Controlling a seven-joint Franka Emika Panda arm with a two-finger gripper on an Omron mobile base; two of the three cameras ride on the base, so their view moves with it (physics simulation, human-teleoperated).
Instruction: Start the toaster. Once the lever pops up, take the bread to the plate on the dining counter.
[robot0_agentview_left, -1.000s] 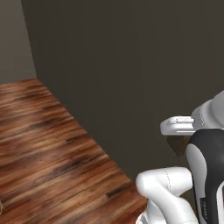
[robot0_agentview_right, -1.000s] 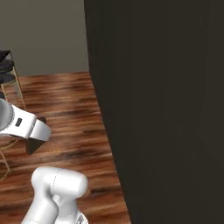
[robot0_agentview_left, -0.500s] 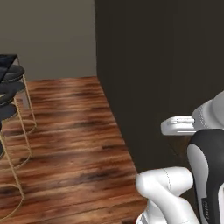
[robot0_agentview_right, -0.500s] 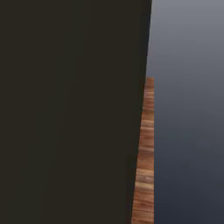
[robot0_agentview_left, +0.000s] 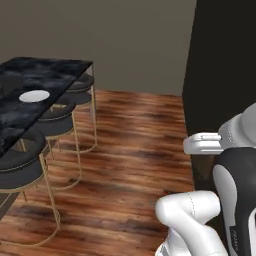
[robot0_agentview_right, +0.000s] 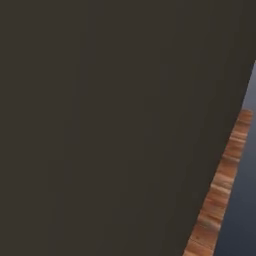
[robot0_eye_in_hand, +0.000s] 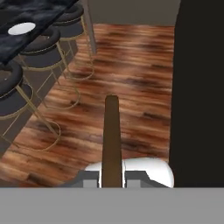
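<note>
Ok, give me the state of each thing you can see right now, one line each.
bread: held edge-on in the end effector, above the floor.
end effector: shut on the bread.
plate: bare, flat on the dining counter.
stools: upright, tucked along the counter.

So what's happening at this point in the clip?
The white robot arm is carrying the dark brown slice of toast, seen edge-on in the hand view and clamped between the shut jaws of its gripper. The round white plate sits bare on the black marble-veined dining counter, off to the left past the round black stools. A wooden floor lies between robot and counter, so the delivery is not yet done.
</note>
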